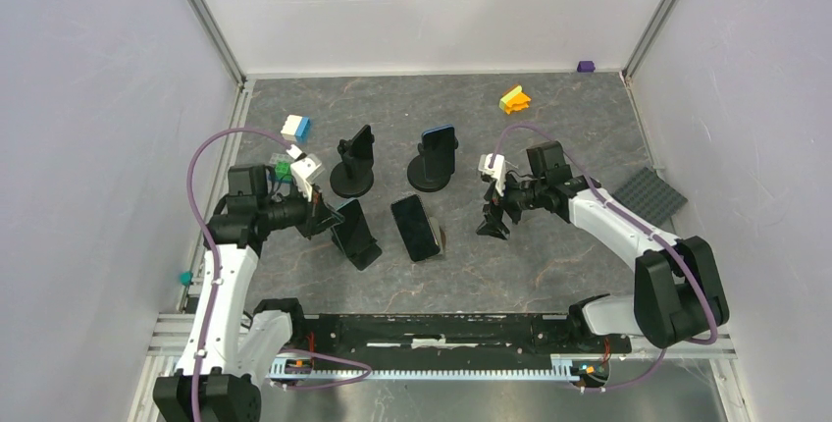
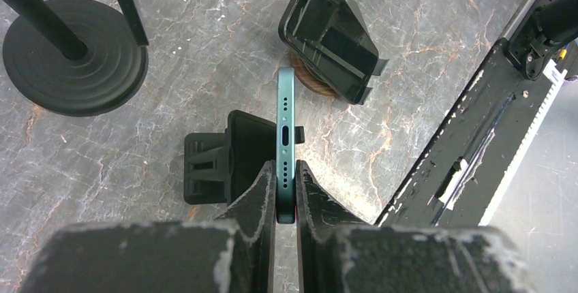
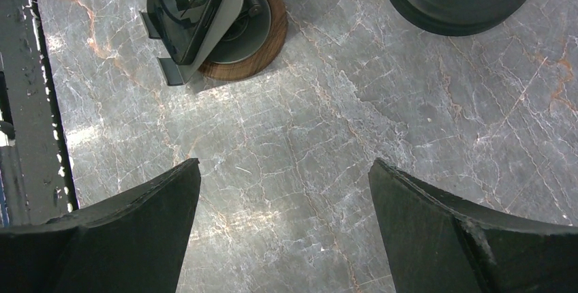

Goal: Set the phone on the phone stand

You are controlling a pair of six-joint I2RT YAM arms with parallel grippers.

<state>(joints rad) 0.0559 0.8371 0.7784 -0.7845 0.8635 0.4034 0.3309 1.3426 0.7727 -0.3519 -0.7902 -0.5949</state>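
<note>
Top external view: the left gripper (image 1: 319,214) holds the phone (image 1: 345,223) just above the black stand (image 1: 367,256); left wrist view: its jaws clamp only a small part of the phone's end, so the phone may swing and miss the stand; right wrist view: the right gripper (image 3: 285,170) has its jaws wide apart and empty.

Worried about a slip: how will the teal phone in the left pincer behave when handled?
Likely stiff: the phone juts straight past the left pincer without sagging. Its smooth edge, pinched only at one end, looks slippery and might pivot. Thin and on edge, it would probably topple unless the stand props it.
</note>
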